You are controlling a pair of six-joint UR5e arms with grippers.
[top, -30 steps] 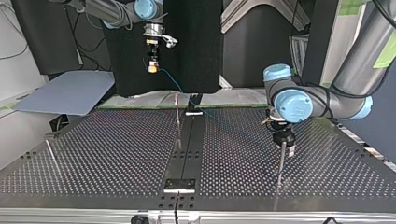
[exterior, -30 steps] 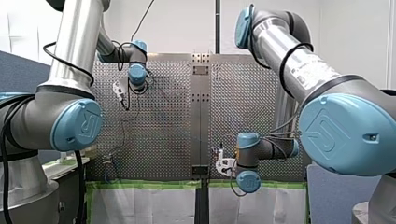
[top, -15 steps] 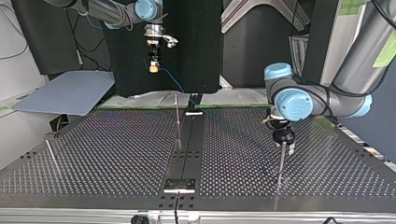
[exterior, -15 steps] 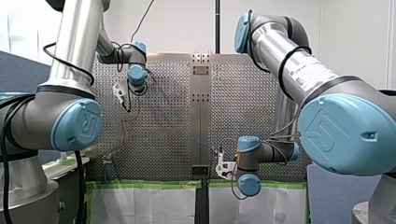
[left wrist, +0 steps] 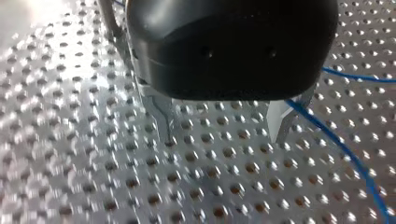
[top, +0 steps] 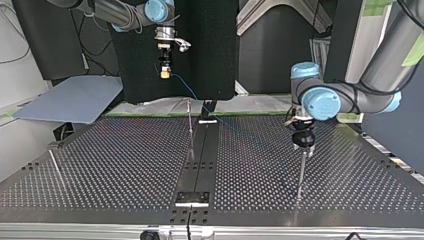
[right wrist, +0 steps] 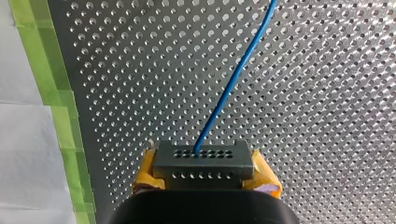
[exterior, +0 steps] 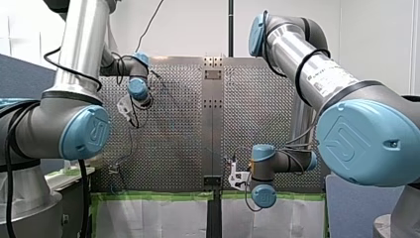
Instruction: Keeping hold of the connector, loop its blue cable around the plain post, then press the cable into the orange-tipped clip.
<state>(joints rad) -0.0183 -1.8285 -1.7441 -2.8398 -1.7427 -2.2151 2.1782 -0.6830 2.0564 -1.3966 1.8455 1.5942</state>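
Boxy perforated connector (right wrist: 204,161), thin blue cable (right wrist: 235,79)

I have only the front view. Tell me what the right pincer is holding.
Observer: The right wrist view shows the right pincer shut on a dark connector, gripped between yellow pads, with the blue cable running ahead from it.
Operator: Now report the left pincer.
Observer: The left wrist view shows the left pincer open, with nothing between its metal fingers; the cable passes outside one of them.
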